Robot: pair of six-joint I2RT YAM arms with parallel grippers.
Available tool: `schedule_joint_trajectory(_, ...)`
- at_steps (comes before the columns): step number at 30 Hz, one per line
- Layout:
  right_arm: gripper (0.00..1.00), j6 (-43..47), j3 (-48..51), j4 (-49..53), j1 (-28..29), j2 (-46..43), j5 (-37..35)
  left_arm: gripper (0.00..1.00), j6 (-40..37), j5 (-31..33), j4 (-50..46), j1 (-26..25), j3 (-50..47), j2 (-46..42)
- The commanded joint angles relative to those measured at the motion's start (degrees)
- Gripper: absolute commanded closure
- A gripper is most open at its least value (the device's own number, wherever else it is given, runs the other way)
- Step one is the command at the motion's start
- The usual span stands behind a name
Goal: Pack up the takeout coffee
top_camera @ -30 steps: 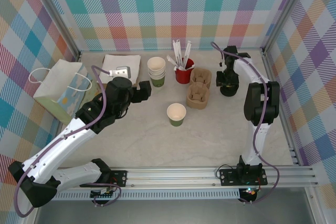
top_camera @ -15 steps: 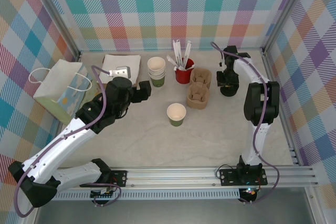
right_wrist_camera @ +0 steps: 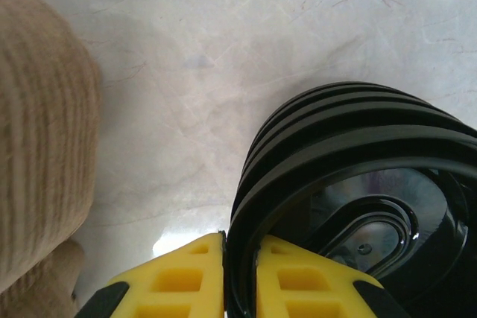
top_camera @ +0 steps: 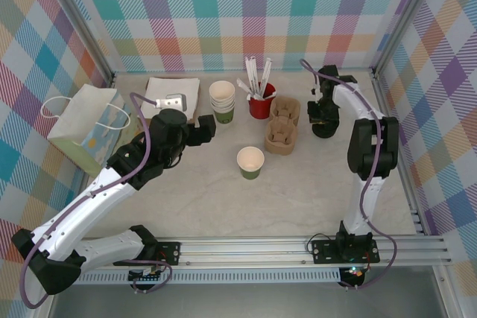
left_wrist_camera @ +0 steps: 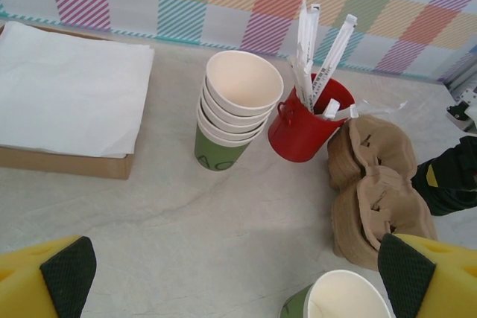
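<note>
The green cup (top_camera: 250, 161) stood upright and uncovered on the table (top_camera: 298, 191), its pale inside showing. In the left wrist view it sat just ahead of the left gripper (left_wrist_camera: 238, 275), nearer the right-hand finger than the other. That gripper's jaws were spread wide apart with nothing between them.

Further ahead of those jaws stood a stack of cups (left_wrist_camera: 235, 106), and just beside it a red holder (left_wrist_camera: 302, 128) full of white wrapped sticks (left_wrist_camera: 309, 42). Brown cardboard carriers (left_wrist_camera: 376, 199) lay beyond the right-hand finger, and a box of white napkins (left_wrist_camera: 67, 94) beyond the left-hand one.

Well apart from the cup, past the carriers, the right gripper (right_wrist_camera: 240, 258) was over a stack of black lids (right_wrist_camera: 350, 154). Its yellow fingers (right_wrist_camera: 186, 281) were pinched together on the rim of the top lid (right_wrist_camera: 387, 206), one inside and one outside.

A paper bag (top_camera: 89, 128) stood to the left of the left gripper.
</note>
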State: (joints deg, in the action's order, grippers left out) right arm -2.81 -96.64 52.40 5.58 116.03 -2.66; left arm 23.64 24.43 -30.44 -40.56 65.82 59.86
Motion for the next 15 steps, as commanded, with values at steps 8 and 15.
schedule_joint_trajectory(8, 0.88, -2.71, 8.00, -2.57, -0.75, -15.25, 14.80, 0.00, -8.03, -9.77, 12.44, 0.74, -3.03, -0.37)
schedule_joint_trajectory(15, 0.89, -7.21, 15.06, -7.50, -0.57, -26.29, 33.14, 0.00, -19.51, -25.06, 30.62, 0.75, -9.29, 0.39)
